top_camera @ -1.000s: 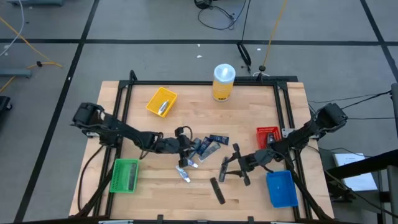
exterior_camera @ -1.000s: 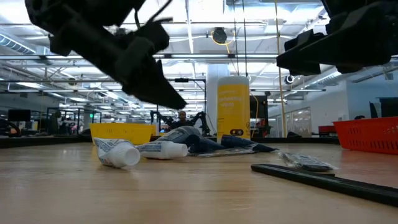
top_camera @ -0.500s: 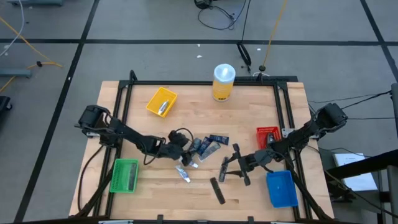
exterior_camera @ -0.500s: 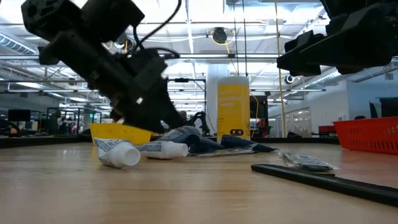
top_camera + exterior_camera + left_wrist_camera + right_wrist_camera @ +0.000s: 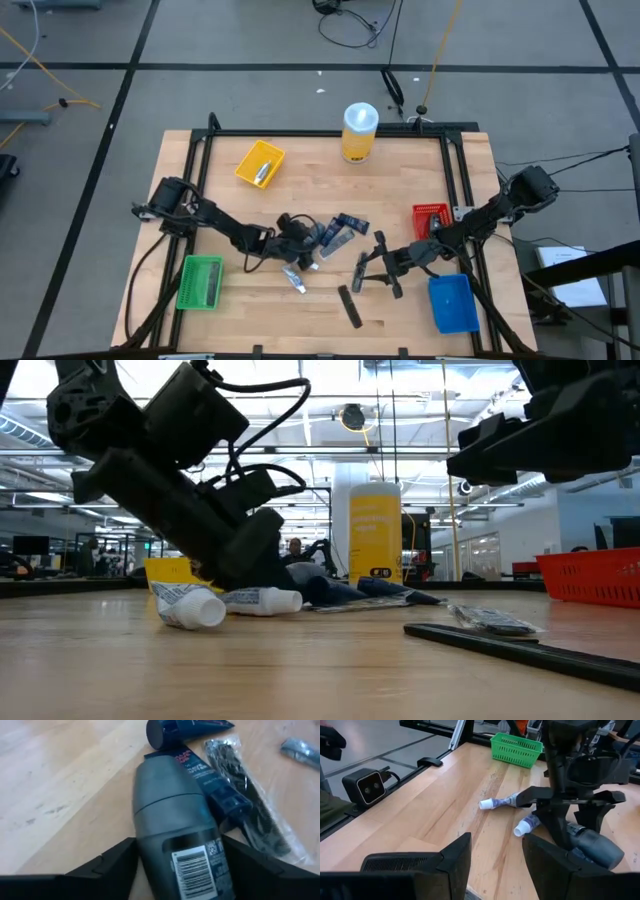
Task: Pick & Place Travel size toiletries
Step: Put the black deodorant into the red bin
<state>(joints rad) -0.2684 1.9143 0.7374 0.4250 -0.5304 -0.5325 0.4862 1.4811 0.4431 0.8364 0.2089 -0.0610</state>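
The travel size toiletries lie mid-table: a pile of dark blue and grey pieces [image 5: 338, 232], two white tubes [image 5: 298, 275], a sachet [image 5: 362, 264] and a flat black stick [image 5: 349, 305]. My left gripper [image 5: 302, 240] is down at the pile's left side, open. In the left wrist view its fingers stand either side of a grey stick with a barcode [image 5: 175, 815], which lies on the table beside a dark blue tube [image 5: 210, 775] and a bagged black comb [image 5: 245, 795]. My right gripper [image 5: 372, 268] hangs open above the table, right of the pile. My left gripper [image 5: 178, 841] comes at the grey stick's barcode end [image 5: 192, 865] slanting down from the table's left, fingers along its sides. The stick lies flat on the table. Whether the fingers touch it, I cannot tell.
Yellow bin [image 5: 260, 163] far left, green bin [image 5: 200, 282] near left, red bin [image 5: 430, 217] and blue bin [image 5: 450, 302] on the right. A tall yellow canister [image 5: 359, 132] stands at the far edge. Bare wood lies between the pile and the green bin.
My left arm has come down: its gripper has dropped from above the pile to table height at the pile's left side. My right gripper has kept still, and the toiletries have not moved.
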